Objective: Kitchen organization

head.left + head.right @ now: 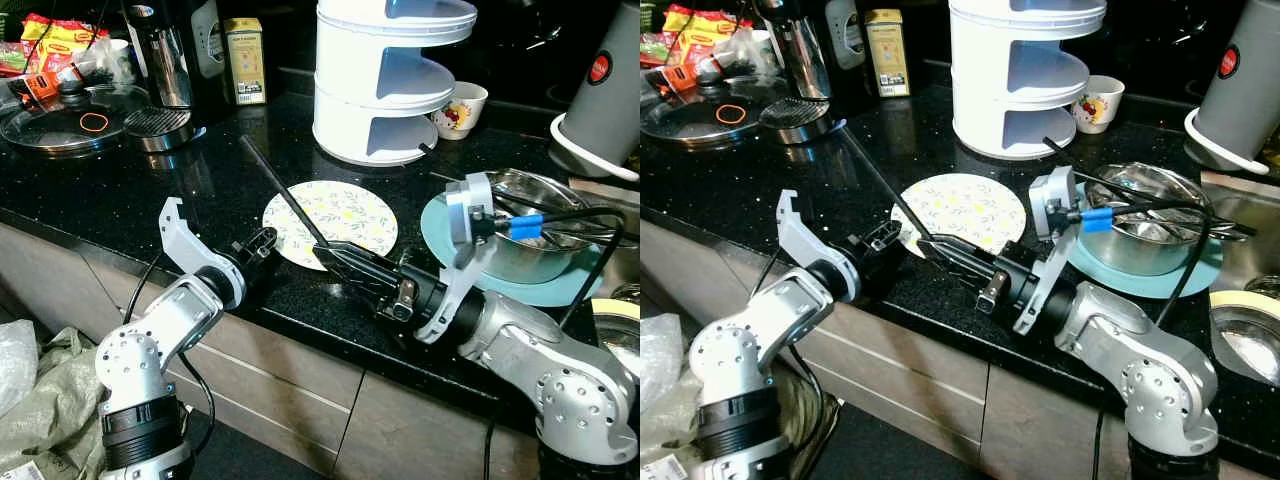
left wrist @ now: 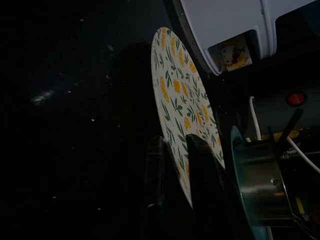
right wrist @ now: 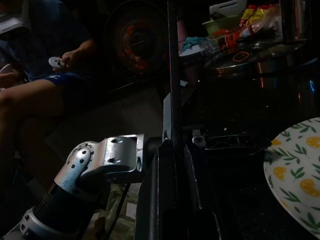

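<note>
Right end effector (image 1: 335, 258) grips black stick (image 1: 280, 194); tip visible beyond plate (image 1: 345, 215).

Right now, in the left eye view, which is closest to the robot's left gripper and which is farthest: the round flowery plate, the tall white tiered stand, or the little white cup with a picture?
From the left gripper:
1. Round flowery plate, right beside it.
2. Tall white tiered stand, farther back on the counter.
3. Little white cup with a picture, behind the stand, farthest.
</note>
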Motion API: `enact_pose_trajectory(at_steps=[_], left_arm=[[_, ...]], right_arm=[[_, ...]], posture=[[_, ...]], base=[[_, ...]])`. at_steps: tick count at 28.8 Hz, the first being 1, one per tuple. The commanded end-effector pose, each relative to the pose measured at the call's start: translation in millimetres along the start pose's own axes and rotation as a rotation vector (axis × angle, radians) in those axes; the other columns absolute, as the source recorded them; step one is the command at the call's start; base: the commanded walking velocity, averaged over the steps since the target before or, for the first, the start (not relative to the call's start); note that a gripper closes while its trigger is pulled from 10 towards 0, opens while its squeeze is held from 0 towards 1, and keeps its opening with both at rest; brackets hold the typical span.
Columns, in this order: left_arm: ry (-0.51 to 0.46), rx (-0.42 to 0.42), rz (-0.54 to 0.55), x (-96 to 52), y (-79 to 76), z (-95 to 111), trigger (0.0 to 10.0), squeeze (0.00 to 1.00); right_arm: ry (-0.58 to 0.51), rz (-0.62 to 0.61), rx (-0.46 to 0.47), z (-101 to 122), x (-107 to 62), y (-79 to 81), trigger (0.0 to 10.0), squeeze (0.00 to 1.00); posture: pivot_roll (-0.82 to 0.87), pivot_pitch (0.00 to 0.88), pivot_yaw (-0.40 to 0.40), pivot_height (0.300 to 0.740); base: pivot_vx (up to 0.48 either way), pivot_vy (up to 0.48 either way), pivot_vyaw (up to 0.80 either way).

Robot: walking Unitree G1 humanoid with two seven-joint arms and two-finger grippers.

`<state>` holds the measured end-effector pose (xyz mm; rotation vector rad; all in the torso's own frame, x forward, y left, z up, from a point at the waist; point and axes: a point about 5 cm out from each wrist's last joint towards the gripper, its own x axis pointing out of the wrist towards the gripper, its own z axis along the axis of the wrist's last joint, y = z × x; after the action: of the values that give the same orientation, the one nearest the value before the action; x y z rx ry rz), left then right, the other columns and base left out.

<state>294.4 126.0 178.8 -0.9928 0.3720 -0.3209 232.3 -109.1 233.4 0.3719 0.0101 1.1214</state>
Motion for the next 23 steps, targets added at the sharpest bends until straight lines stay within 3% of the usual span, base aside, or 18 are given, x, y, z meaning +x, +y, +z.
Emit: enact_pose_trajectory(at_steps=[1,7,15,23], left_arm=[[0.042,-0.020,0.085,0.2,16.6,-6.9,0.0,0.00],[0.010,-0.002,0.099,0.9,18.2,-0.8,0.0,0.00],[-0.045,0.031,0.043,-0.3,6.4,7.2,0.0,0.00],[-0.122,0.218,0.029,-2.4,-3.1,17.4,0.0,0.00]], right_arm=[[0.000,0.016,-0.022,1.8,3.4,3.0,10.0,0.00],[0.002,0.010,-0.029,1.7,3.5,2.8,10.0,0.00],[-0.003,0.002,-0.032,2.1,3.2,2.5,10.0,0.00],[-0.005,-0.041,-0.041,1.9,5.5,-3.8,10.0,0.00]], posture=[[-0.01,0.023,0.002,0.740],[-0.01,0.022,0.004,0.740],[-0.01,0.030,0.002,0.740],[-0.01,0.031,0.000,0.740]], base=[[0.000,0.000,0.00],[0.000,0.000,0.00],[0.000,0.000,0.00],[0.000,0.000,0.00]])
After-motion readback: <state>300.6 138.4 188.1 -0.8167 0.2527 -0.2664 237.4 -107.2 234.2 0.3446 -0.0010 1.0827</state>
